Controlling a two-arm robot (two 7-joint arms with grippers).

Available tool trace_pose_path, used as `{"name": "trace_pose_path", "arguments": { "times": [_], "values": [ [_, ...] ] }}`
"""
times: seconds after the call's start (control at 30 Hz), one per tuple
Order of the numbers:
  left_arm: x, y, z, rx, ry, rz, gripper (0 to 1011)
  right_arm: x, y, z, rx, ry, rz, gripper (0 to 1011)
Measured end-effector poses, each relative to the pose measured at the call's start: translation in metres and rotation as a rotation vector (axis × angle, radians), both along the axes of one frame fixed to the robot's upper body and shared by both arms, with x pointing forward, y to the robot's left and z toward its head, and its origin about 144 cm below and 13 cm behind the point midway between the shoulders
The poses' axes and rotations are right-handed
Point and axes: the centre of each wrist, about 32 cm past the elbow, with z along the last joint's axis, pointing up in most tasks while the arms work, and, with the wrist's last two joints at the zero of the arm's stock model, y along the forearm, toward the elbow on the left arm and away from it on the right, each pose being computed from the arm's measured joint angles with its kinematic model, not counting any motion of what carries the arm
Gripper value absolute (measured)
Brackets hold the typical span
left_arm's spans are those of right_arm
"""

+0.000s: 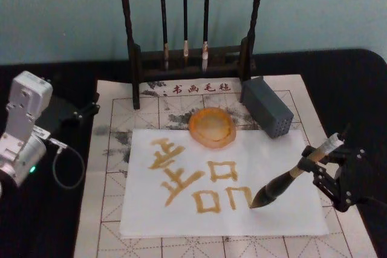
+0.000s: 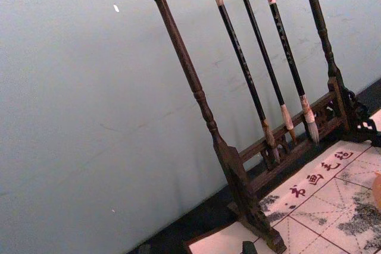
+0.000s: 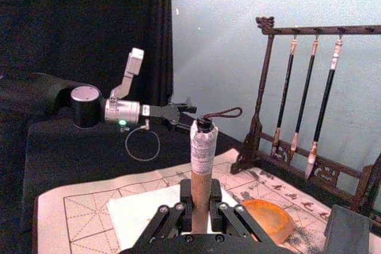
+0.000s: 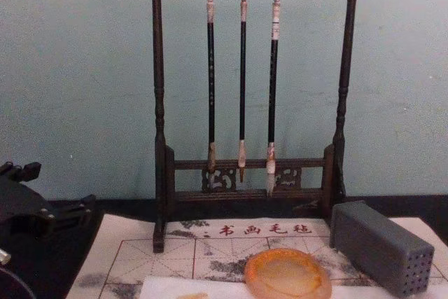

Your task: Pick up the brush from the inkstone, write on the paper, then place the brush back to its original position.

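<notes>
My right gripper [image 1: 318, 165] is shut on the brush [image 1: 284, 180] at the tan part of its handle, over the right edge of the paper [image 1: 181, 219]. The brush slants down to the left, its dark tip at the paper just right of the last golden-brown character. In the right wrist view the brush handle [image 3: 201, 165] stands up between my right gripper's fingers [image 3: 168, 221], white cap and loop on top. The orange inkstone [image 1: 211, 127] sits at the paper's far edge, holding ink; it also shows as inkstone [image 4: 287, 275] and inkstone [image 3: 269, 218]. My left gripper [image 1: 89, 107] is parked open at the far left.
A dark wooden rack [image 1: 192, 58] with three thin hanging brushes [image 4: 242, 82] stands at the back. A grey block with small holes [image 1: 266, 115] lies right of the inkstone. A gridded felt mat [image 1: 109, 209] lies under the paper on a black tabletop.
</notes>
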Motion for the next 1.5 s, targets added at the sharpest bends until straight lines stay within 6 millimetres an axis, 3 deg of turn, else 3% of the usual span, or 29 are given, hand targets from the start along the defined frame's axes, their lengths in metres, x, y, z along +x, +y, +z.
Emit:
{"name": "trace_pose_path", "arguments": {
  "times": [0.3, 0.7, 1.07, 1.5],
  "values": [
    [0.000, 0.000, 0.000, 0.000, 0.000, 0.000, 1001, 0.003, 0.000, 0.005, 0.027, -0.028, -0.016, 179],
    [0.000, 0.000, 0.000, 0.000, 0.000, 0.000, 1001, 0.030, 0.013, 0.016, 0.173, -0.021, -0.144, 179],
    [0.000, 0.000, 0.000, 0.000, 0.000, 0.000, 1001, 0.074, 0.042, 0.026, 0.383, 0.186, -0.348, 179],
    [0.000, 0.000, 0.000, 0.000, 0.000, 0.000, 1001, 0.117, 0.069, 0.031, 0.491, 0.486, -0.481, 179]
  ]
}}
